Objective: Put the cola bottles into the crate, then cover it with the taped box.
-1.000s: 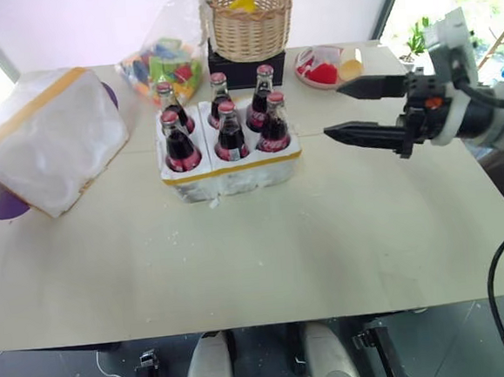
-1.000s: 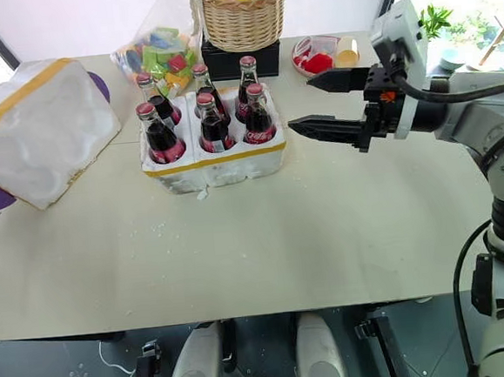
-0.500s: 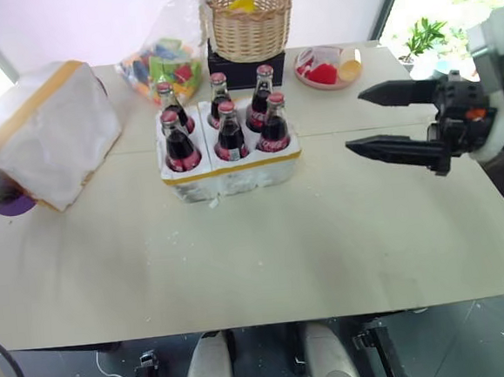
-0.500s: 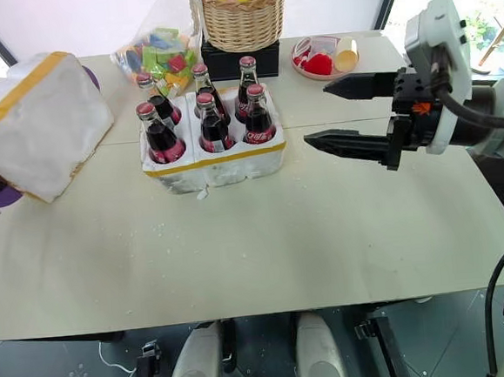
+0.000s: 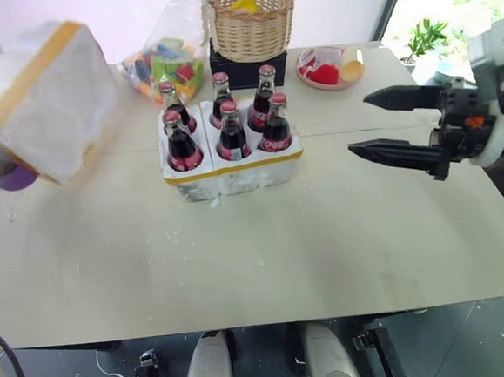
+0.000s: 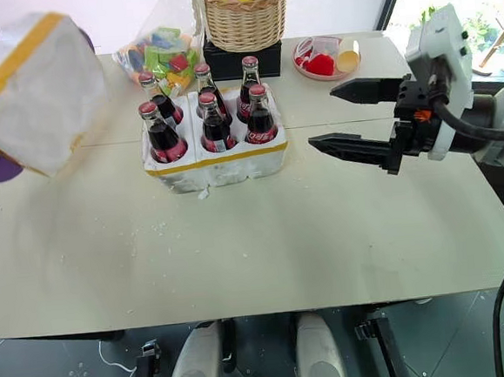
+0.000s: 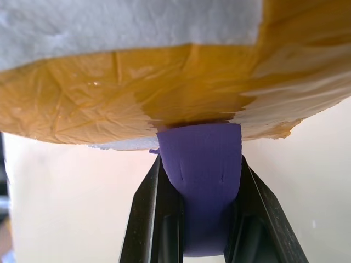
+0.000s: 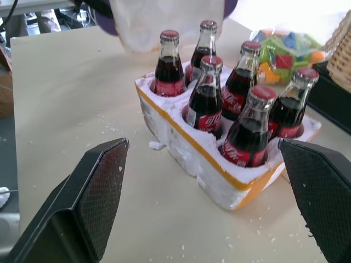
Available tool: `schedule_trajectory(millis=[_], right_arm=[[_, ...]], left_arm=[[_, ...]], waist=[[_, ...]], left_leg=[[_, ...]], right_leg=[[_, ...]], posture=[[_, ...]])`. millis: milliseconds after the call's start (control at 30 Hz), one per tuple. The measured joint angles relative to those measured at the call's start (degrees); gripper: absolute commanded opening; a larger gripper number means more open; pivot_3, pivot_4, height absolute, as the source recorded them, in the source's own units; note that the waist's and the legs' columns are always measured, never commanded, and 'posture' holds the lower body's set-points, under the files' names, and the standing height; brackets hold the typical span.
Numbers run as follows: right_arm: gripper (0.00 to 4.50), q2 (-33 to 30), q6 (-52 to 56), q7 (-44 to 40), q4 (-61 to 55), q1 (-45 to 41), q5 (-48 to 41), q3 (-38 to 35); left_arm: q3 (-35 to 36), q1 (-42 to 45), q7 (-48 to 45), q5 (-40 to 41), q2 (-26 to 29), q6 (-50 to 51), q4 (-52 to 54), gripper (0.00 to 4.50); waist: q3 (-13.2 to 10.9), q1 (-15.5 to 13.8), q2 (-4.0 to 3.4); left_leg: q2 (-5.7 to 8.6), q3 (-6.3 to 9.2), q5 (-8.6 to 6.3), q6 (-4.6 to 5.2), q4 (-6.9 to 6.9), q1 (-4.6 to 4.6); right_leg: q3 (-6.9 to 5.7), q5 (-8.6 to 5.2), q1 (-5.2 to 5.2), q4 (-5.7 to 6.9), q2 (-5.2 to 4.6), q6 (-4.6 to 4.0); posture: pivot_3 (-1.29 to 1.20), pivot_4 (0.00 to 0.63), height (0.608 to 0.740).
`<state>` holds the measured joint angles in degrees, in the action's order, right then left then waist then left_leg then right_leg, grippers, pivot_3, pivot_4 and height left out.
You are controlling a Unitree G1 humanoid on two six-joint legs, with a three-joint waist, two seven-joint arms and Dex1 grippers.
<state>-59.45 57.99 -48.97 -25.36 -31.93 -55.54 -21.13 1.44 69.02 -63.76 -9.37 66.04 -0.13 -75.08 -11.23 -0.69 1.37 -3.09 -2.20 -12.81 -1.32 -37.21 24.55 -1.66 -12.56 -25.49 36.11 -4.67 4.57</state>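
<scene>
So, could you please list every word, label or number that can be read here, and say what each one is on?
Nothing here reads clearly.
Red labels on the cola bottles: white script, too blurred to quote.
Taped box: plain yellow tape, no print.
Crate: plain tape band, no text.
Bag of coloured pieces: no lettering legible.
</scene>
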Motion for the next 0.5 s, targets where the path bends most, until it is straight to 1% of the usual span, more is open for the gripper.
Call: schedule_trajectory(millis=[33, 100, 233, 367, 433, 500], right_arm=[[4.50, 0.0, -0.4, 0.1, -0.1, 0.9, 0.4, 0.0], [4.50, 0.0, -2.1, 0.7, 0.2, 2.7, 2.5, 0.3], [4.50, 0.1, -3.5, 1.7, 1.4, 2.9, 3.6, 0.5], [4.50, 1.5, -3.8, 3.4, 1.5, 3.7, 3.6, 0.5], [4.50, 2.4, -3.8, 4.5, 1.6, 3.8, 3.5, 0.6], [4.50, 2.7, -3.7, 5.4, 1.6, 3.8, 3.4, 0.6]], left_arm=[[0.5, -0.2, -0.5, 0.8, -0.1, -2.3, 1.8, 0.26], [2.0, -2.2, -2.4, 3.4, -1.0, -8.1, 8.6, 0.26], [3.0, -8.1, -1.8, 6.6, -2.8, -13.1, 23.1, 0.26], [3.2, -15.5, 5.6, 5.2, -4.3, -15.4, 40.4, 0.26], [3.0, -17.9, 10.4, 2.0, -4.6, -15.5, 48.9, 0.26], [2.5, -19.1, 14.5, -1.1, -4.9, -15.1, 53.9, 0.26]], waist=[[0.0, 0.0, 0.00], [0.0, -0.1, 0.01], [0.0, 0.1, 0.01], [0.0, 0.3, 0.01], [0.0, 0.3, 0.00], [0.0, 0.2, 0.00]], left_leg=[[0.00, 0.00, 0.00, 0.00, 0.00, 0.00], [0.00, 0.01, 0.00, 0.00, -0.02, 0.01], [0.01, -0.02, 0.01, 0.01, -0.04, -0.04], [0.00, 0.00, 0.01, 0.01, -0.04, -0.06], [0.01, -0.01, 0.01, 0.01, -0.04, -0.06], [0.02, -0.01, 0.01, 0.01, -0.05, -0.09]], right_leg=[[0.00, 0.00, 0.00, 0.00, 0.00, 0.00], [0.00, 0.00, 0.02, 0.00, -0.01, 0.00], [0.06, 0.02, 0.05, 0.02, -0.01, 0.02], [0.07, 0.04, 0.05, 0.08, 0.02, 0.06], [0.09, 0.10, 0.05, 0.07, 0.02, 0.17], [0.11, 0.11, 0.09, 0.07, 0.03, 0.18]], posture=[[0.00, 0.150, 0.740], [0.00, 0.150, 0.740], [0.00, 0.150, 0.740], [0.00, 0.150, 0.740], [0.00, 0.150, 0.740], [0.00, 0.150, 0.740]])
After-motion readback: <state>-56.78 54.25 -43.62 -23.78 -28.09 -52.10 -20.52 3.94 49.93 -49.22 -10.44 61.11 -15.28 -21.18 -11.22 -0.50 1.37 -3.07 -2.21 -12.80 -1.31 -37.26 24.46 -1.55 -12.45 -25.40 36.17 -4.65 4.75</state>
